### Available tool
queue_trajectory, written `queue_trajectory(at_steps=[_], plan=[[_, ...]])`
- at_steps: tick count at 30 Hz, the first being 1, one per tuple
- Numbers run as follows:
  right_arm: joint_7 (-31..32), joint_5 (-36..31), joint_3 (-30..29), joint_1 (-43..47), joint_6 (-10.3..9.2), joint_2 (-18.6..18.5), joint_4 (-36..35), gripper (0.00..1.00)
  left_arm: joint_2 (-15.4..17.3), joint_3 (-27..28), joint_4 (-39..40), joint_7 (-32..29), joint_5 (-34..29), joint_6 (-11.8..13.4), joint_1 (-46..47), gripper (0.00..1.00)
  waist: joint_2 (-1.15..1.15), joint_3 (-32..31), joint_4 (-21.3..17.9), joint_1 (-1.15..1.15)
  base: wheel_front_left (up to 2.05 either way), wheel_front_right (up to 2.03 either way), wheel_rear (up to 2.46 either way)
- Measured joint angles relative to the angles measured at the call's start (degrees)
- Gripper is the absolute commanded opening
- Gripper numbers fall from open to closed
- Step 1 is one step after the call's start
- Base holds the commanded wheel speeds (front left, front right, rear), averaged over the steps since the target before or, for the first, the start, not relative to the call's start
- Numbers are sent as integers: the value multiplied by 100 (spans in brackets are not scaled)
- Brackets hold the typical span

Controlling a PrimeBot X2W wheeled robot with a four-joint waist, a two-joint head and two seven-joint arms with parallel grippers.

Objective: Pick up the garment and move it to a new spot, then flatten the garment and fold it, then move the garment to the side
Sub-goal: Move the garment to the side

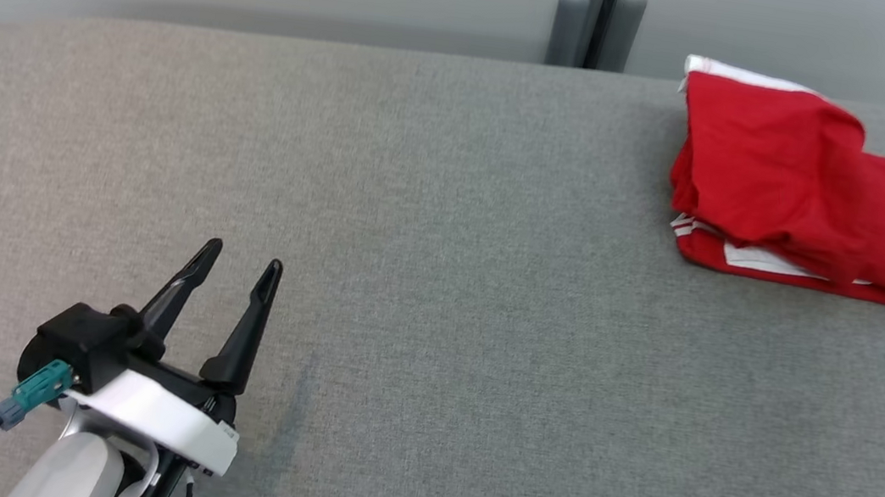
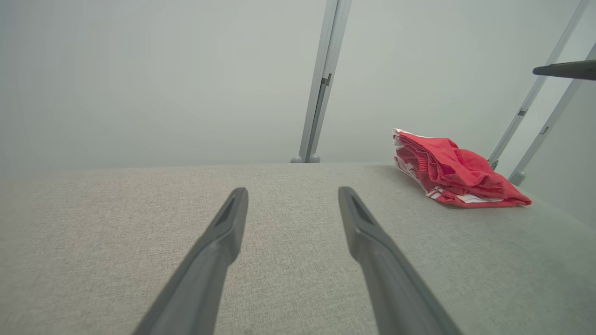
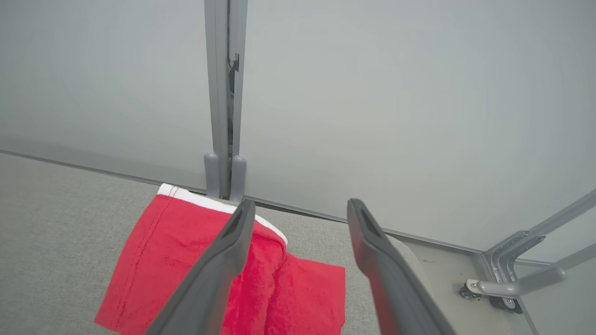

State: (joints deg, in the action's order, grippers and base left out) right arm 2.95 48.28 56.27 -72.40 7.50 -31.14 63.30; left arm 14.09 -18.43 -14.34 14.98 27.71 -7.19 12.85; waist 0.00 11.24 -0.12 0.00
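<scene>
Head view: folded red garment (image 1: 810, 186) upper right, near worktop (image 1: 432, 324) edge | my right gripper (image 3: 300, 204) spread empty near it, left gripper (image 1: 243, 255) spread too | risk: pulling away, I could snag the loose top fold and undo it.

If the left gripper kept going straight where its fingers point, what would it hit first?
Likely the grey post beyond the table; the left gripper aims left of the red garment.

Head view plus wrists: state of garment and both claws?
garment: folded, lying at the far right of the table, held by nothing
left claw: open, empty, over the table's near left
right claw: open, empty, above the garment, not touching
</scene>
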Motion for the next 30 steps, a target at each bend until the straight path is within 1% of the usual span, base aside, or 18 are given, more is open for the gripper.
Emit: queue_trajectory(at_steps=[1,7,11,14,16,19,23,27,30], plan=[[-419,85,-172,161,0,-23,-148,100,8,93,55,0,-22,21,-83,100,0,-154,-48,0,0,0,0],[-1589,152,-691,784,0,-88,-565,100,33,348,157,0,-49,113,-397,100,0,-526,-183,0,0,0,0],[-1783,-67,-1268,1299,-1,-44,-998,100,57,542,293,0,-49,172,-588,100,0,-657,-297,0,0,0,0],[-1795,-521,-2031,1880,0,-2,-1734,100,56,632,383,0,-58,198,-697,100,0,-710,-364,0,0,0,0],[-1795,-911,-2613,2427,-1,37,-2220,100,70,722,438,0,-59,210,-731,100,0,-745,-385,0,0,0,0],[-1803,-1489,-3400,3387,-1,283,-2962,100,56,831,465,0,-60,220,-801,100,0,-794,-395,0,0,0,0],[-1806,-2189,-4276,4453,-1,782,-3928,100,-32,1046,543,0,-85,272,-866,100,0,-863,-400,0,0,0,0],[-1806,-2662,-4837,5364,-1,1302,-4659,100,-131,1217,632,0,-138,336,-976,100,0,-914,-386,0,0,0,0],[-1807,-2841,-5143,5892,-1,1641,-5118,100,-231,1389,626,0,-157,374,-1040,100,0,-929,-359,0,0,0,0]])
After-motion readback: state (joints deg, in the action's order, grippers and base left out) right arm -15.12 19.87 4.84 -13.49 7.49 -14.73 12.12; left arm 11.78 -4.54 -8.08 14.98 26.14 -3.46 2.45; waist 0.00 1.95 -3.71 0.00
